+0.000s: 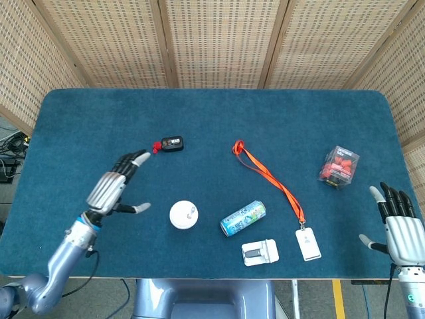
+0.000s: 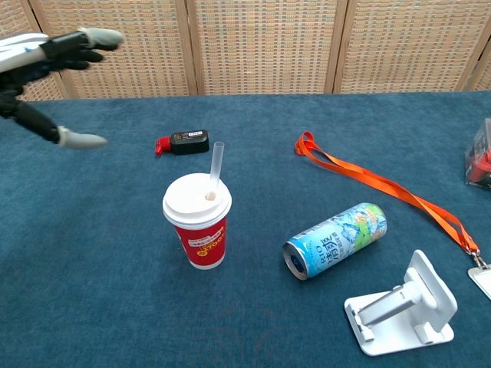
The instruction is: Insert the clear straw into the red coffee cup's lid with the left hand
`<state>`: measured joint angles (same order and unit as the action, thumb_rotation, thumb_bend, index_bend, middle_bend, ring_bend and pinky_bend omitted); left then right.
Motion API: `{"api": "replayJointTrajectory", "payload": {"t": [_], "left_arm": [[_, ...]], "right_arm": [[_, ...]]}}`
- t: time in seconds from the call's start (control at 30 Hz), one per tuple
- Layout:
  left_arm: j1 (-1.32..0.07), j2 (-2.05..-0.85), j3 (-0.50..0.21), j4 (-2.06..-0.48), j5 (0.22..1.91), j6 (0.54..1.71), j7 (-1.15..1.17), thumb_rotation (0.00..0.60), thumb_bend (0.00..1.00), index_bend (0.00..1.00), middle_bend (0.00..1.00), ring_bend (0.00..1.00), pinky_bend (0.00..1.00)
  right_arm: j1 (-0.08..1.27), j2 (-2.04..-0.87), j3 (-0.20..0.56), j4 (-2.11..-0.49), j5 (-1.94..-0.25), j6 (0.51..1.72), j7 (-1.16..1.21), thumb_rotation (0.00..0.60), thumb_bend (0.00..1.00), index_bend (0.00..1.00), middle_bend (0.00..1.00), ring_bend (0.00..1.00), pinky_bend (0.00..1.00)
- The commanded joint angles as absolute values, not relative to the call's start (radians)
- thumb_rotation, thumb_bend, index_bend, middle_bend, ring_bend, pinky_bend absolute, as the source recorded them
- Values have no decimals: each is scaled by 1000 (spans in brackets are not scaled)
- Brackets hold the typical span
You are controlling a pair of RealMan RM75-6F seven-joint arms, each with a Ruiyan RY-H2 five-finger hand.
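- Chest view: clear straw (image 2: 216,164) stands in white lid (image 2: 197,201) of red coffee cup (image 2: 202,241), near the table's (image 1: 279,113) front edge, left of centre.
- Left hand (image 1: 114,185): fingers spread wide, holds nothing, raised well apart from cup, toward left edge.
- Right hand (image 1: 398,227): fingers spread, holds nothing, at front right corner.
- Can (image 2: 334,239) lies on its side, right of cup.

blue drink can (image 2: 335,240) on its side | white phone stand (image 2: 399,307) near it | orange lanyard (image 2: 383,185) with badge (image 1: 308,244) | small black-and-red device (image 2: 182,142) | clear box of red items (image 1: 339,166) | blue table (image 1: 265,119)
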<state>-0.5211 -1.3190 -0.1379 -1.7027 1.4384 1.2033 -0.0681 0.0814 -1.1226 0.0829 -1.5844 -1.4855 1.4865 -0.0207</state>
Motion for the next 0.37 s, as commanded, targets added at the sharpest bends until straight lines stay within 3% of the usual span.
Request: {"api": "replayJointTrajectory", "payload": {"t": [0.03, 0.37], "left_arm": [[-394, -1208, -50, -1719, 1425, 1307, 130, 600, 185, 0, 0, 0, 0], [-234, -1151, 21, -1705, 1423, 1470, 267, 600, 164, 0, 0, 0, 0]], "right_arm": [[82, -1127, 80, -1593, -1489, 1487, -46, 600, 61, 72, 0, 0, 0], [82, -1134, 74, -1608, -1496, 1488, -95, 600, 61, 38, 0, 0, 0]]}}
